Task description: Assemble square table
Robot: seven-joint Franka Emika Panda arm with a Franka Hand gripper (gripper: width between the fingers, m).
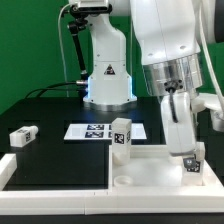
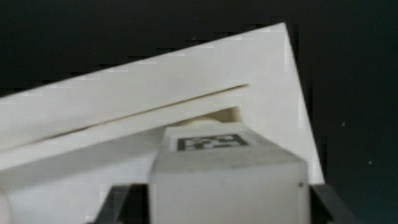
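The white square table top (image 1: 152, 162) lies at the exterior view's lower right, and its corner fills the wrist view (image 2: 107, 110). My gripper (image 1: 190, 156) is shut on a white leg block (image 1: 191, 160) and holds it upright over the top's right part. In the wrist view the block (image 2: 222, 170), with its tag on one side, sits between the two dark fingers (image 2: 125, 205). I cannot tell whether it touches the top. A second leg block (image 1: 121, 135) stands upright at the top's far left corner. A third leg block (image 1: 22, 135) lies on the black table at the left.
The marker board (image 1: 92, 130) lies flat behind the table top. A white border rail (image 1: 50, 187) runs along the front left. The robot base (image 1: 108, 75) stands at the back, with a cable beside it.
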